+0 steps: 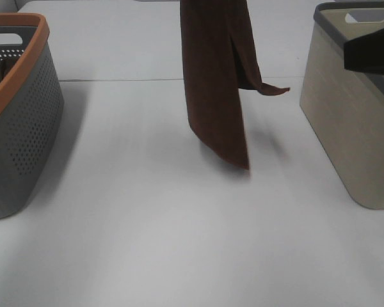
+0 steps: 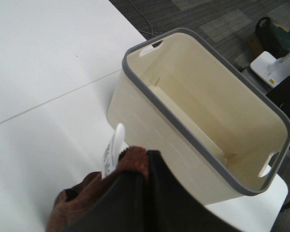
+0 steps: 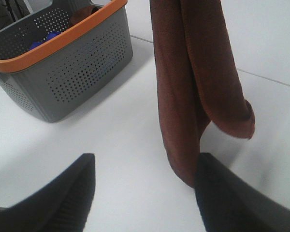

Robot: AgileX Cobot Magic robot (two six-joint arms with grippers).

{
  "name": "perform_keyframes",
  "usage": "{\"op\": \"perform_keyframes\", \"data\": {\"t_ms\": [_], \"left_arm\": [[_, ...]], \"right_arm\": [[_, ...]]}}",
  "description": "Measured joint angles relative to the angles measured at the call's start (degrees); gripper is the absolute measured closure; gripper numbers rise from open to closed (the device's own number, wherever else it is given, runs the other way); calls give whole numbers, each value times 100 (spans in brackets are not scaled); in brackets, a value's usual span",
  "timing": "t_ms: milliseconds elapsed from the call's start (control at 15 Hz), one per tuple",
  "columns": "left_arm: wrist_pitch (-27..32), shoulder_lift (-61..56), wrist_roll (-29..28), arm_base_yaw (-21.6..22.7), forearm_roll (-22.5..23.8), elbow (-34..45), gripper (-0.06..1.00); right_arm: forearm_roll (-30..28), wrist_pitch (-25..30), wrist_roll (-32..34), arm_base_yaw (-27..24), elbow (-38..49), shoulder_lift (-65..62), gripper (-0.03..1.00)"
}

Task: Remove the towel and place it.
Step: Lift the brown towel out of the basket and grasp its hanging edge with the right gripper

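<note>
Jaws of the left gripper point(image 2: 144, 186) pinch the hanging towel point(image 1: 214, 83), those of the right gripper point(image 3: 142, 186) are spread; a thin hold could slip.

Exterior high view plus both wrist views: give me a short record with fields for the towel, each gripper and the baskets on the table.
held item: dark brown cloth towel, hanging in long folds over the white table, between the two baskets
label: white tag right beside the grip
left gripper: shut on the towel's top edge
right gripper: open, holding nothing, pointed toward the towel
left side: grey perforated plastic basket with orange rim
right side: beige basket with grey rim
</note>
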Motion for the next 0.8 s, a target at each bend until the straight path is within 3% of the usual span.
{"op": "perform_keyframes", "data": {"t_ms": [200,333,800], "left_arm": [[-23,0,11,0,-384,0,94],[-109,0,-6,0,-504,0,94],[-390,0,-223,0,-521,0,94]], "right_arm": [[682,-57,-1003,80,-11,315,39],[728,-407,-1547,579,-11,464,41],[-338,-3335,-1856,2871,-11,1243,41]]}}
